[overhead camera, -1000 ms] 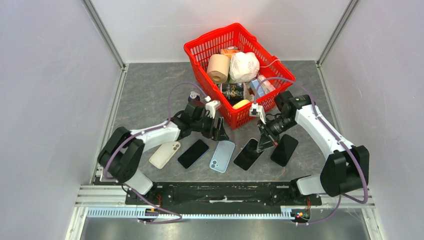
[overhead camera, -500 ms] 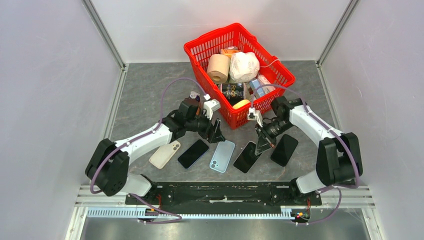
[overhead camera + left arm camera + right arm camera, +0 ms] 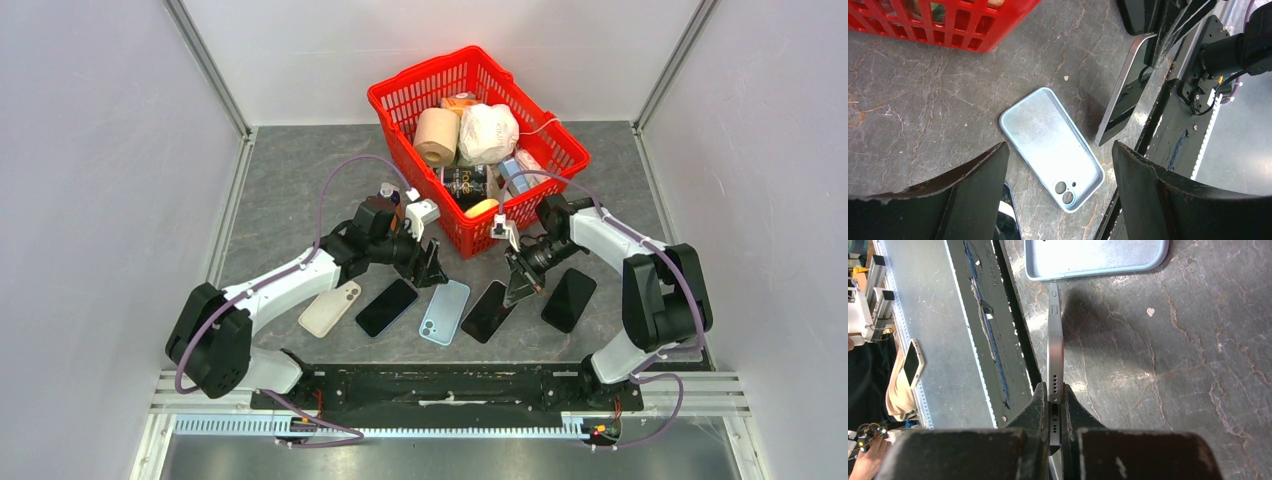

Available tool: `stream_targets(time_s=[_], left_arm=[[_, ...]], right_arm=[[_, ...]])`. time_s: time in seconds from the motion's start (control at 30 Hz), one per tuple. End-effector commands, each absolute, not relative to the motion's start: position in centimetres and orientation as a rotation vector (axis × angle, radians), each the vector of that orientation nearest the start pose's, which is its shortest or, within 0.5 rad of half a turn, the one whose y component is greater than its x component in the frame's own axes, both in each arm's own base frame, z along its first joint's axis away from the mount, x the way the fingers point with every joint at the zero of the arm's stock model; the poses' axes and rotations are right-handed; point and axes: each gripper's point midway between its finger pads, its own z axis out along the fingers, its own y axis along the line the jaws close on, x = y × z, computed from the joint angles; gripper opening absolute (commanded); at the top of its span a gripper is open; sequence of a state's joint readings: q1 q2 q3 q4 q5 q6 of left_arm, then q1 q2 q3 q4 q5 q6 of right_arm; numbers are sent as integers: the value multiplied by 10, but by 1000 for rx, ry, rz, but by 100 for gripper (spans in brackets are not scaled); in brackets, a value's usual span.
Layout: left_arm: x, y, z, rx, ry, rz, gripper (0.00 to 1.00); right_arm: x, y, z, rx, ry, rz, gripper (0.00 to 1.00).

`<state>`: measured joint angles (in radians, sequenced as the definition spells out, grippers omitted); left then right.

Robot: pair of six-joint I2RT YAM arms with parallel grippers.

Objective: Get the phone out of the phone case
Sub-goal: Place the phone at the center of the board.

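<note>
Right gripper [image 3: 522,284] is clamped on the end of a dark phone [image 3: 488,311], its jaws pinching the thin metal edge beside the port holes. It holds the phone tilted on edge, the far end low over the grey table [image 3: 290,180], just beside the case. Left gripper [image 3: 433,266] hangs with its jaws wide apart, gripping nothing, directly above the light blue phone case [image 3: 444,311]. Both arms reach inward from the near edge, elbows bent, wrists angled down towards the middle of the table. Behind them a red basket [image 3: 385,108] holds a toilet roll [image 3: 436,135], a white bag [image 3: 488,132] and smaller packets. The case lies flat, empty, open side up.
</note>
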<state>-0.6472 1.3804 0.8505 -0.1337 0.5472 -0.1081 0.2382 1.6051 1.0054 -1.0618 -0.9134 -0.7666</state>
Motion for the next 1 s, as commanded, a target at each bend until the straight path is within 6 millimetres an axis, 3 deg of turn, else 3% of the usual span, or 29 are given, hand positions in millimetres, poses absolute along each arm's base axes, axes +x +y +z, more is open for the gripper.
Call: stream_targets(time_s=[0.0,0.43,0.5,0.67,0.83,0.97], left_arm=[[239,-293,150,949,2041,-964,82],[240,-291,147,948,2049,-956,82],[239,-291,147,948,2048,-956,82],[239,-291,147,951,2047,-956,82],[239,-290,146,955,2048,-951,82],[239,-290,146,954,2049,-950,82]], right_arm=[[196,172,85,-1115,2505,1333,6],[194,155,64,-1176,2629,1233,30],[194,152,63,-1195,2635,1204,29],[185,143,63,-1288,2648,1196,5],[177,130,49,-1354,2693,1165,5],[174,125,42,-1361,2734,1174,12]])
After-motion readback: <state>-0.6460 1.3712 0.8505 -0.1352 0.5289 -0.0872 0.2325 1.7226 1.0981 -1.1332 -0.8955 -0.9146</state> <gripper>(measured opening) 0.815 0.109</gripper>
